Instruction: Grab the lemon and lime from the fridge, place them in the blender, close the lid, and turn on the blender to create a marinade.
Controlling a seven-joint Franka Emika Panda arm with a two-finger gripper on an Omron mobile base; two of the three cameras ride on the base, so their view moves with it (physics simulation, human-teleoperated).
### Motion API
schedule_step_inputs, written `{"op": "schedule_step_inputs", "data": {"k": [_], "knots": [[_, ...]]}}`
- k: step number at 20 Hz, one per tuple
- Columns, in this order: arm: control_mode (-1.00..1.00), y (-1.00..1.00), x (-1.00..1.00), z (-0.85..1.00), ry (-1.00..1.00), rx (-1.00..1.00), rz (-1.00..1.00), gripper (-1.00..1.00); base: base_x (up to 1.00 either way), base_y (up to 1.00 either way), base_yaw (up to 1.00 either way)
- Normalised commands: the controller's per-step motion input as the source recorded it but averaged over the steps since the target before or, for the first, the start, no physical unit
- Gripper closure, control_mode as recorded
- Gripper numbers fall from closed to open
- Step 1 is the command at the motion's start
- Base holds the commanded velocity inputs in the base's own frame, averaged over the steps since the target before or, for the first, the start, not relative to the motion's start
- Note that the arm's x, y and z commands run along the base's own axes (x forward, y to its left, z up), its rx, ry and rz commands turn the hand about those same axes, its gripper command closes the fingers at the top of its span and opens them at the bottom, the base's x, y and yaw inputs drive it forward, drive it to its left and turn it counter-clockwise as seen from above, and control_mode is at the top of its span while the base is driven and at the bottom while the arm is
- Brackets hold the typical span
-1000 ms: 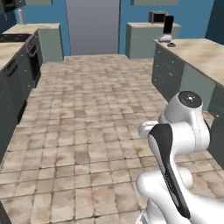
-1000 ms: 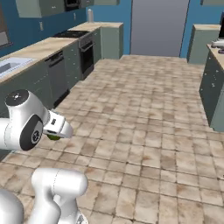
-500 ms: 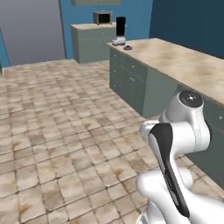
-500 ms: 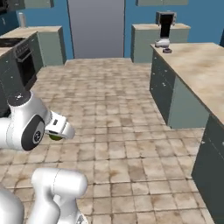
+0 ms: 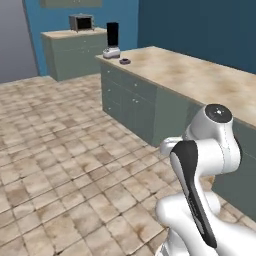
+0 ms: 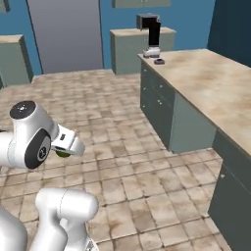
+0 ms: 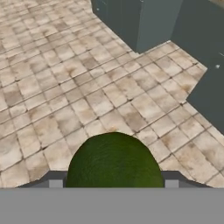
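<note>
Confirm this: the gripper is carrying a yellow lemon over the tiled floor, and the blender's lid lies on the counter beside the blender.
Not quite. The fruit in the gripper is a dark green lime, not a yellow lemon, as the hand view shows. The rest holds: it is carried over the tiled floor, and the lid lies on the counter beside the blender.

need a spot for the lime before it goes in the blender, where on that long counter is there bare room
The counter is bare from the lid all the way toward the near end. Its far end is crowded: the blender and lid sit close together there. The lime sits between the fingers.
</note>
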Motion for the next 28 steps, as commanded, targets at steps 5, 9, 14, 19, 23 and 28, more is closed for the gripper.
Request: {"op": "schedule_step_inputs", "data": {"k": [5,9,14,19,23,28], "knots": [[1.00,0.00,0.00,0.00,0.00,0.00,0.00,1.00,1.00,0.82,-0.37],[1.00,0.00,0.00,0.00,0.00,0.00,0.00,1.00,1.00,0.97,-0.42],[1.00,0.00,0.00,0.00,0.00,0.00,0.00,1.00,1.00,1.00,-0.45],[1.00,0.00,0.00,0.00,0.00,0.00,0.00,1.00,1.00,0.92,-0.41],[1.00,0.00,0.00,0.00,0.00,0.00,0.00,1.00,1.00,0.97,-0.40],[1.00,0.00,0.00,0.00,0.00,0.00,0.00,1.00,1.00,1.00,-0.40]]}}
